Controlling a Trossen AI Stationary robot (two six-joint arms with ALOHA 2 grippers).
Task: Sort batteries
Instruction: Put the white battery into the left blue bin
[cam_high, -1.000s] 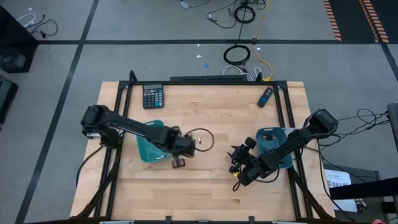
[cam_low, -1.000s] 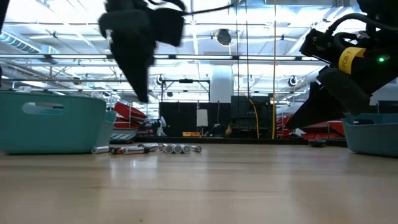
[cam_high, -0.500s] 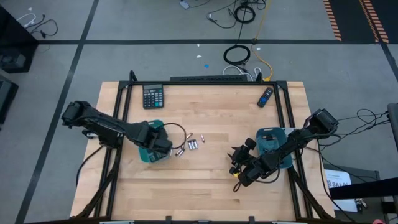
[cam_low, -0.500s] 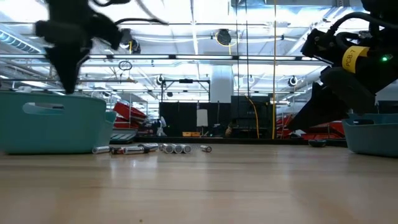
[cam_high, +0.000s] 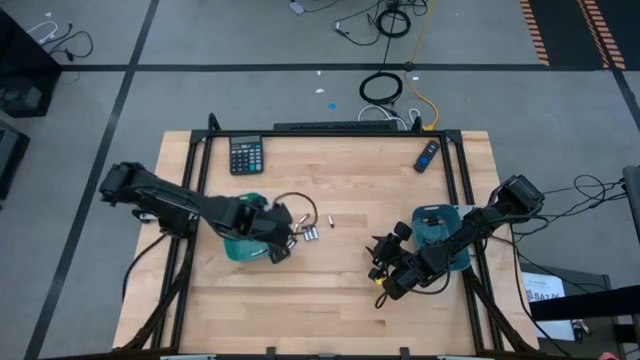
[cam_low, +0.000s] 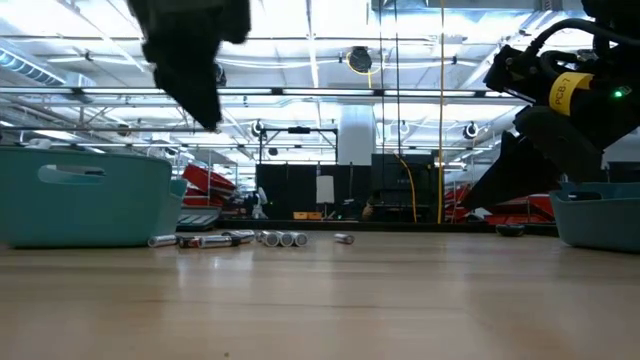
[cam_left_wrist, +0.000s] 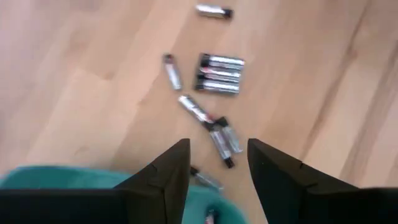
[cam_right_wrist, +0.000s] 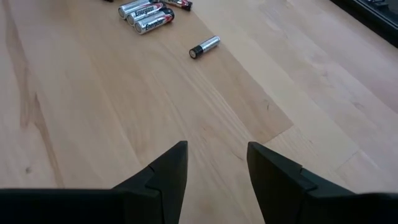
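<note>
Several small silvery batteries (cam_high: 311, 233) (cam_left_wrist: 219, 73) lie on their sides in a loose cluster on the wooden table, just right of the left teal tray (cam_high: 238, 245) (cam_left_wrist: 62, 177). One battery (cam_high: 330, 221) (cam_right_wrist: 204, 46) lies apart, farther right. Another (cam_left_wrist: 204, 179) lies at the tray's rim. My left gripper (cam_high: 287, 243) (cam_left_wrist: 217, 146) hovers open over the tray's right edge, nothing between its fingers. My right gripper (cam_high: 380, 268) (cam_right_wrist: 217, 149) waits open and low over bare wood, left of the right teal tray (cam_high: 437, 225).
A black calculator (cam_high: 246, 155) lies at the far left and a dark blue remote-like stick (cam_high: 427, 155) at the far right. Black frame rails run along the table's sides. Bare wood stretches between the two grippers and toward the near edge.
My left gripper has swung from the battery cluster toward the table's left, over the left teal tray, then come partway back toward the right while rising. The cluster it covered now shows. The single battery has rolled a little farther right.
</note>
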